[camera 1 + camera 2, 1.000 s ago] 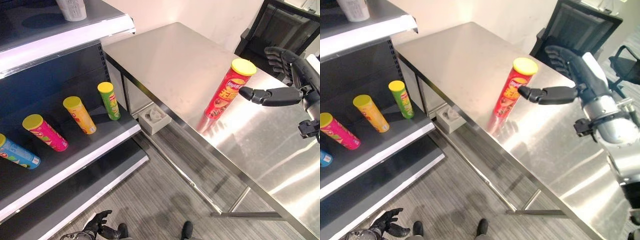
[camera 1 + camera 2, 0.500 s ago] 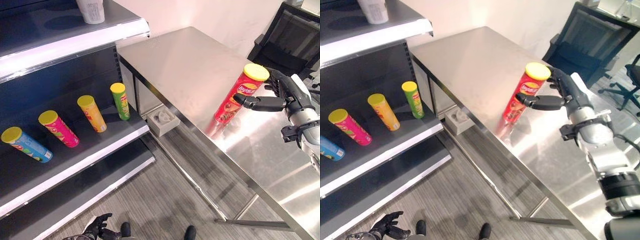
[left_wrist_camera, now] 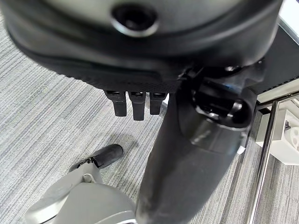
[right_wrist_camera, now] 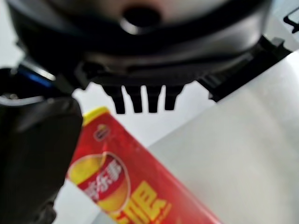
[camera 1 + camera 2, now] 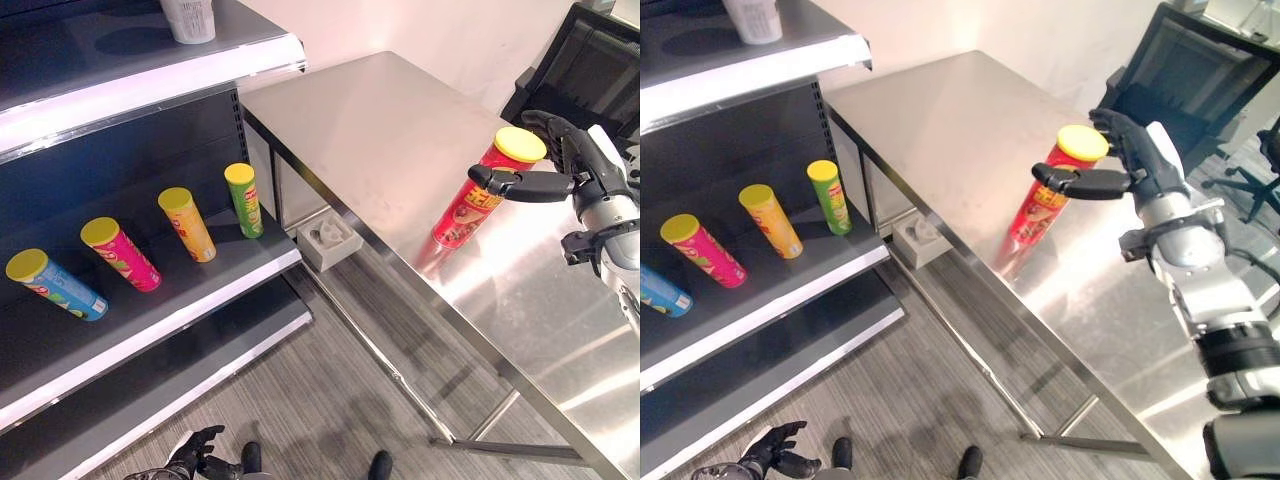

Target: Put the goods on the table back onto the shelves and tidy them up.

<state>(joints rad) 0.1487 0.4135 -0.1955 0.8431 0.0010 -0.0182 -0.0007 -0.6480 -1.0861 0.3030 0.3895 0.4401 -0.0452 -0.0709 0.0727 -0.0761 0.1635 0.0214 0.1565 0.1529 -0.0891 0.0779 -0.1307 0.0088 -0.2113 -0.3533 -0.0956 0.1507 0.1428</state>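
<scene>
Right hand (image 5: 1140, 165) brackets the red chip can (image 5: 1050, 195) near its yellow lid, fingers spread, thumb alongside; likely light, slick, crushable cardboard; best gripped mid-body.

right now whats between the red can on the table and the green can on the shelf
Bare steel tabletop, then the gap beside the shelf where a small grey box sits on the floor. The eye views show it between the red can and green can.
</scene>
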